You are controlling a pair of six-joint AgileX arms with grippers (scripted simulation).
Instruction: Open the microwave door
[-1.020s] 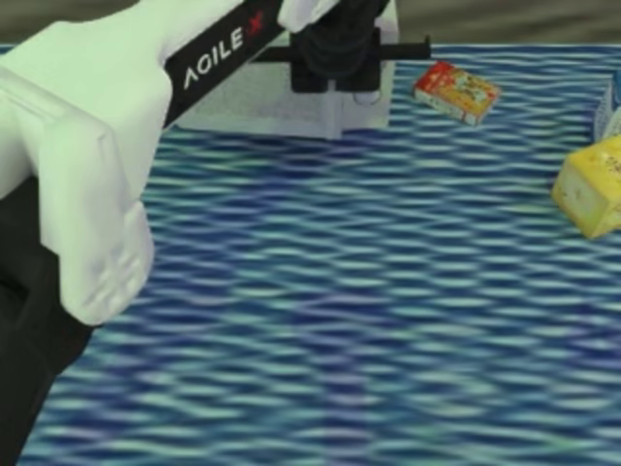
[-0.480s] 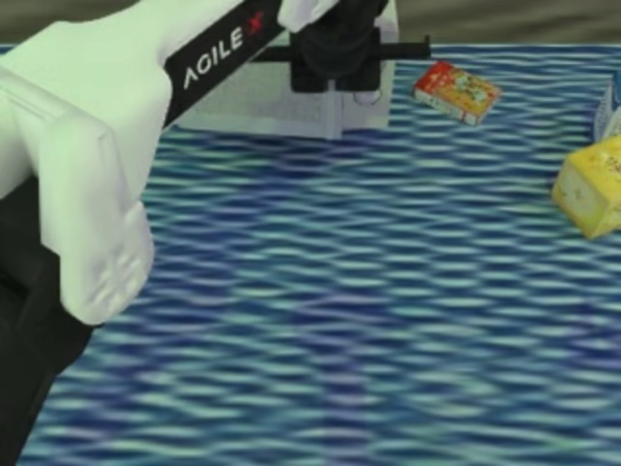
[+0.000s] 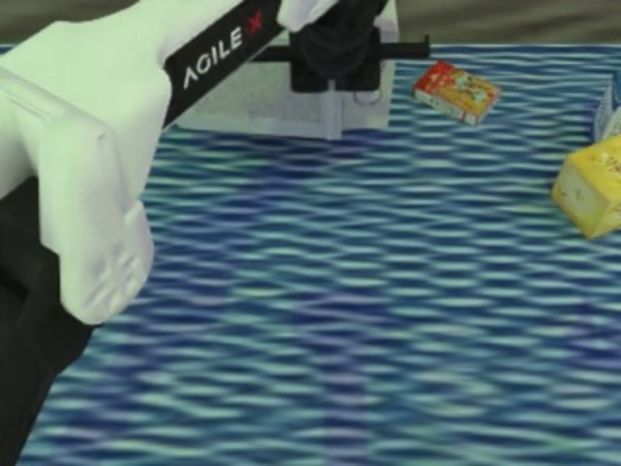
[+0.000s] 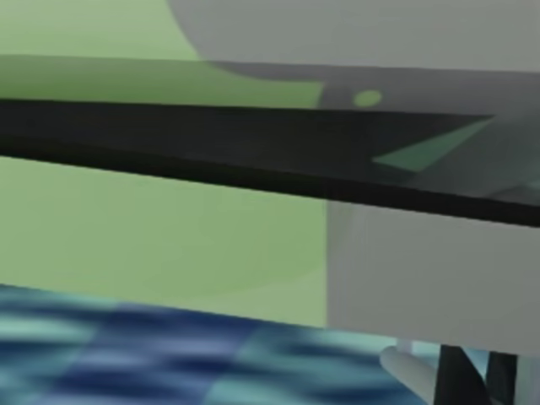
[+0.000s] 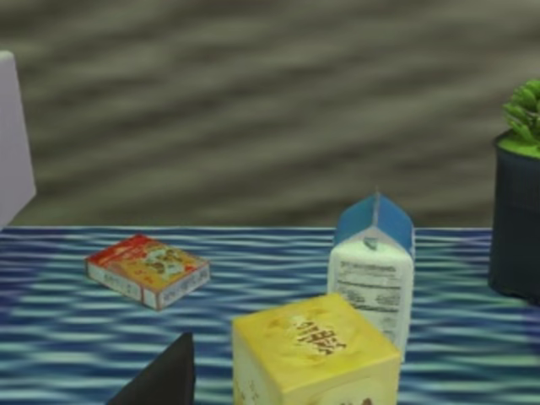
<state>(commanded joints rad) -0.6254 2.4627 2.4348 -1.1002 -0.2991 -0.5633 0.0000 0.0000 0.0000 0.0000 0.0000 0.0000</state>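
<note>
— Reaching where, the left pincer [image 3: 335, 58]?
— Pressing at the microwave door [image 3: 281, 109], far table edge, presumably to swing it; its spread is not showing.

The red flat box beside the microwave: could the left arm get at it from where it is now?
Probably yes. The left gripper is at the microwave, and the red flat box lies just to its right on bare cloth, nothing between.

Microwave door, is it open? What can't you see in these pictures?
- Microwave door: top view, the left arm and left gripper cover the microwave.
- Left gripper's fingers: too close in the left wrist view.
- Right gripper: right wrist view, only a dark tip shows.
- Plant pot: cut off by the edge.
</note>
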